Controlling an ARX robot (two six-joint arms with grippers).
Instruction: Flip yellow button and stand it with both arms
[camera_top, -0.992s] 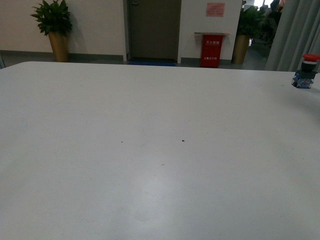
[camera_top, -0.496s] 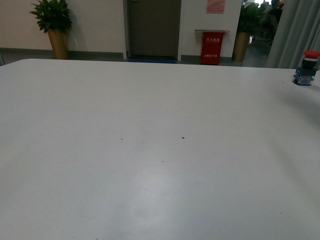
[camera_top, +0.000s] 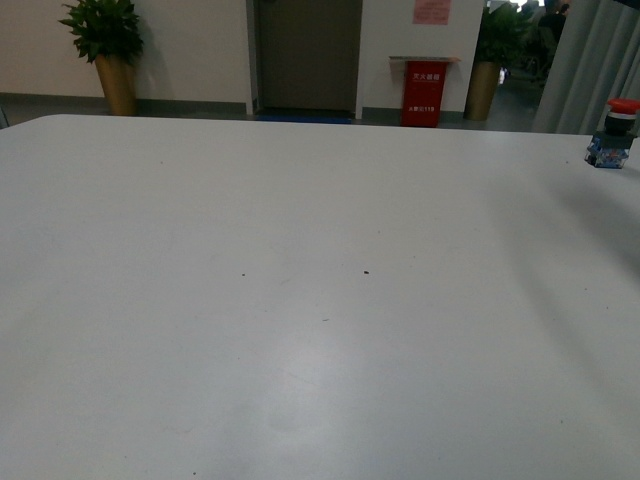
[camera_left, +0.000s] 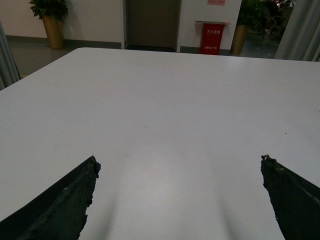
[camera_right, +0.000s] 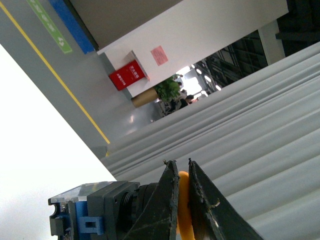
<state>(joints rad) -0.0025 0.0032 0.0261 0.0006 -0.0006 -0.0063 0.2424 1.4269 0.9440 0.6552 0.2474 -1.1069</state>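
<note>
- The yellow button (camera_right: 112, 202) is held in the right gripper (camera_right: 182, 169). Its yellow cap shows as a thin edge in the narrow gap between the two fingers (camera_right: 165, 205).
- The button's black body and blue terminal block stick out to one side of those fingers, so the button lies crosswise to them. A clear cover caps the outer end of the block.
- The right gripper is closed down almost fully. Its fingers press on the cap from both sides, with a gap no wider than the cap is thick.
- The white table (camera_right: 30, 165) lies beyond the terminal block. The right wrist view does not show whether the button touches it.
- A pleated grey curtain (camera_right: 260, 150) hangs past the right gripper's fingertips.
- The left gripper (camera_left: 179, 161) is spread wide. Its dark fingers (camera_left: 65, 200) are well apart and hold nothing, with bare table surface between and ahead of them.
- Past the table's far edge, ahead of the left gripper, are a door (camera_left: 152, 22), a red box (camera_left: 212, 38) and a potted plant (camera_left: 50, 17).
- The front view shows only a small dark part of the right arm, at the top right corner. A red-topped button (camera_top: 610, 135) stands upright near the table's far right edge, red cap up and blue block on the surface. Its position relative to either gripper cannot be established.
</note>
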